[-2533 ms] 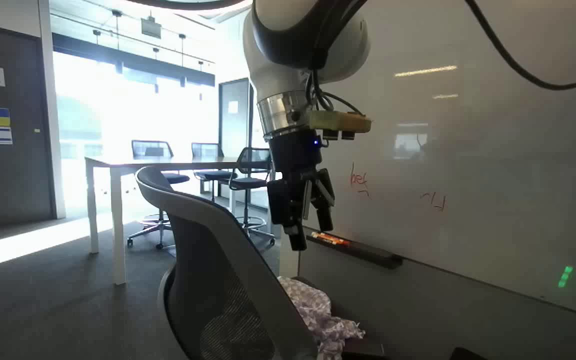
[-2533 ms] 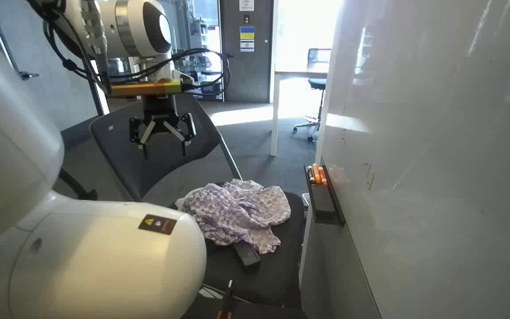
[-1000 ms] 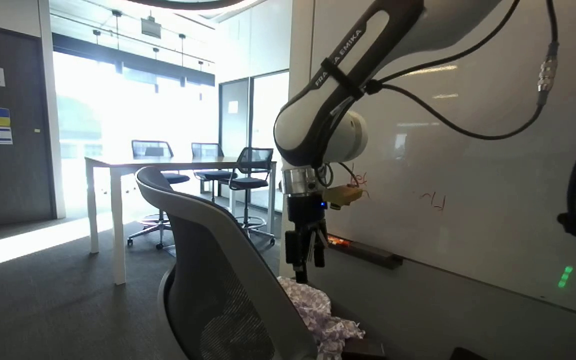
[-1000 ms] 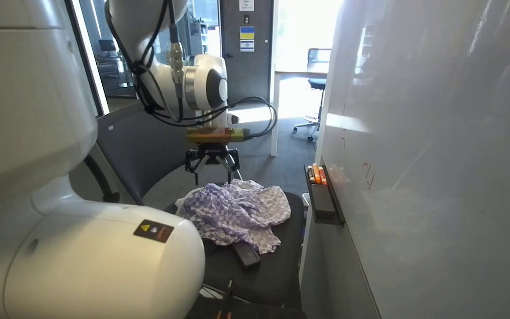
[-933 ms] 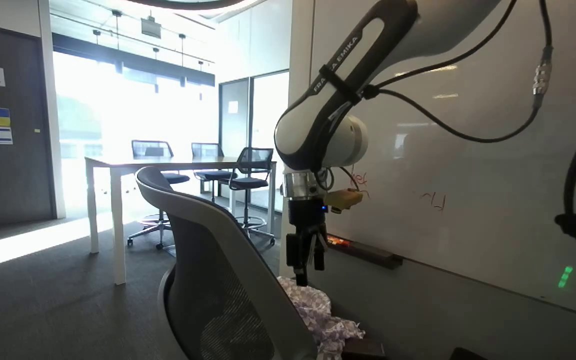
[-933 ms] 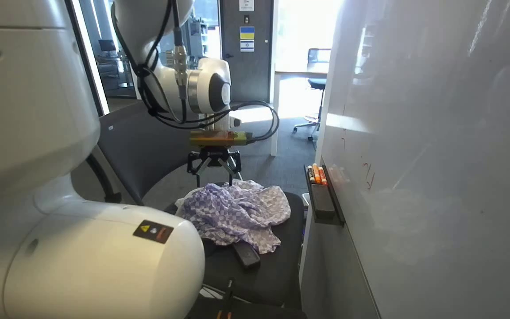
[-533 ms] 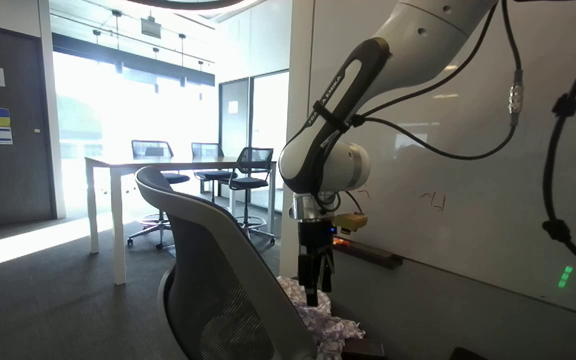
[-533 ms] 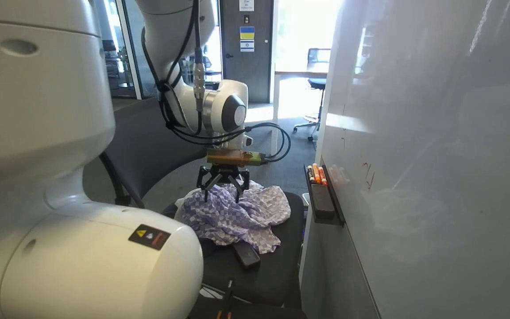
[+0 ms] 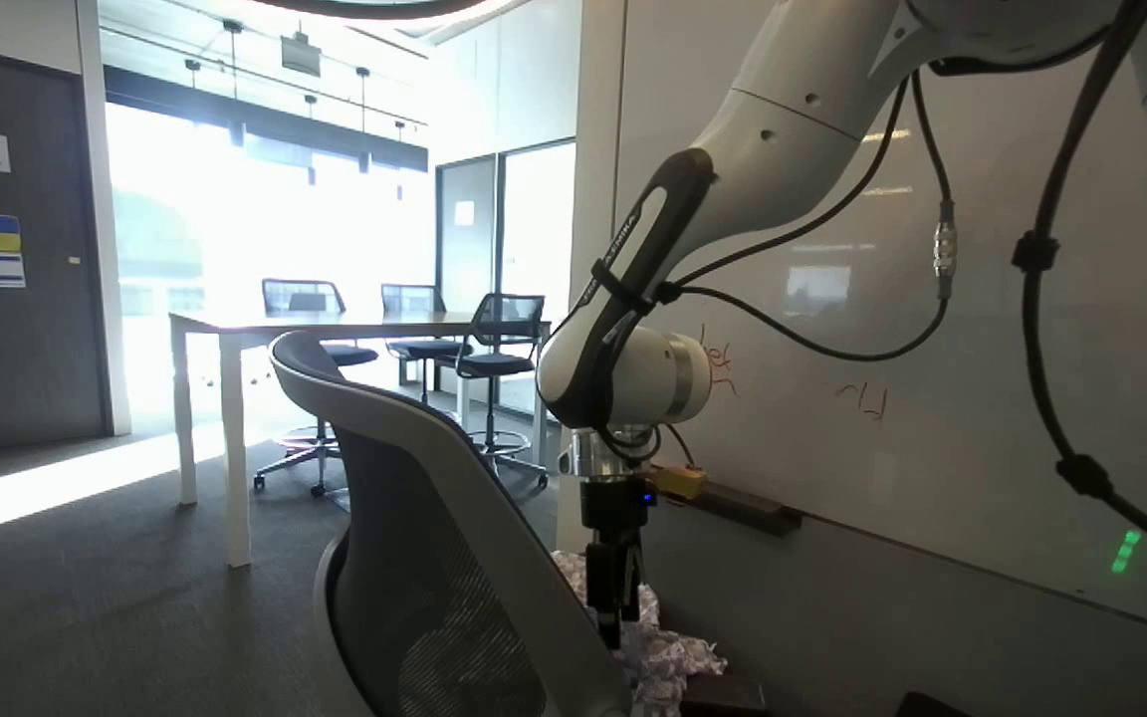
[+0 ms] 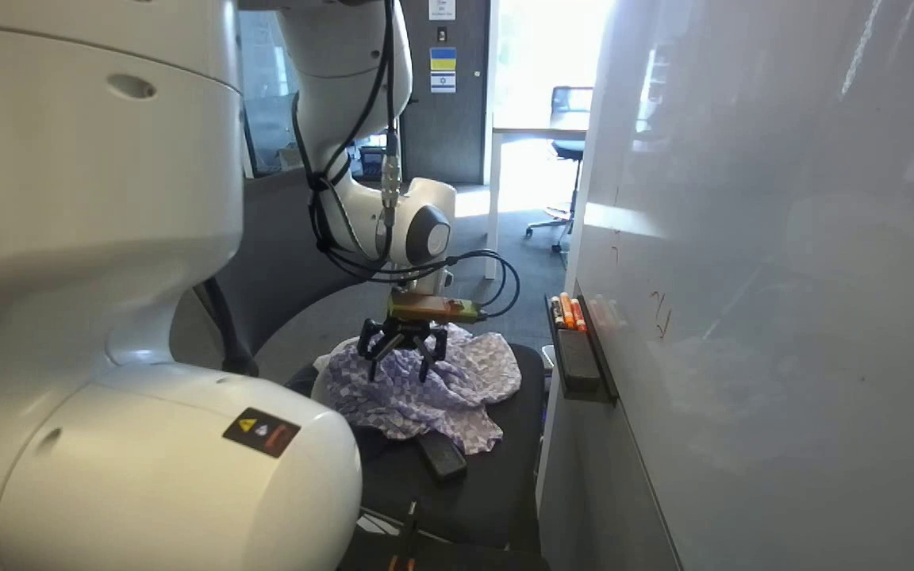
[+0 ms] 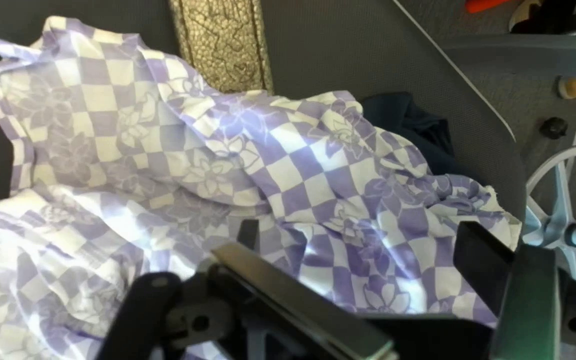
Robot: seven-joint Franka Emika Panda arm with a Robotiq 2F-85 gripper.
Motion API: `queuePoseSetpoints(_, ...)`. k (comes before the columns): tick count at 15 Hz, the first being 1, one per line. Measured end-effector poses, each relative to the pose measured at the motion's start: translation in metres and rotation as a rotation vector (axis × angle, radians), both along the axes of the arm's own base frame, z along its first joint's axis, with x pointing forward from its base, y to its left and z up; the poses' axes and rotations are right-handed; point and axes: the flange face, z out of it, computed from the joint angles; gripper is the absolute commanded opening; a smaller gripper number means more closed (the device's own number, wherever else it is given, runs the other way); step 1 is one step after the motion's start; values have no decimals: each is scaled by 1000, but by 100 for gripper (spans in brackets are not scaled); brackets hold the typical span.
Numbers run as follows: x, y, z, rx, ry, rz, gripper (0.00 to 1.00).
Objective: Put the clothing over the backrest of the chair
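Note:
A purple-and-white checked floral garment lies crumpled on a dark seat-like surface. Under its edge, in the wrist view, show a navy garment and a bit of cream cloth. My gripper points down over the checked cloth, its fingers wide apart. Fabric fills the view between the fingertips in the wrist view; whether they touch it I cannot tell. The grey chair's tall mesh backrest stands beside the pile, in front of the gripper in that exterior view. Nothing hangs over its visible part.
A whiteboard runs close beside the pile. Its ledge holds markers and an eraser. A dark oblong block pokes out from under the cloth. Farther off stand a table and black office chairs.
My gripper has come down from in front of the backrest, moving away from it to low over the checked garment, and stayed open. The clothing and chair have not moved.

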Motion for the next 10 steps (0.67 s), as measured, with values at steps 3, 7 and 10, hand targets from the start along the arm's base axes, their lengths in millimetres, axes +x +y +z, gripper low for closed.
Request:
queuePoseSetpoints(3, 8, 2, -19, 11, 6, 18, 100)
queuePoseSetpoints(7, 15, 4, -44, 14, -1, 26, 68)
queuePoseSetpoints(10, 17, 5, -50, 20, 4, 30, 42)
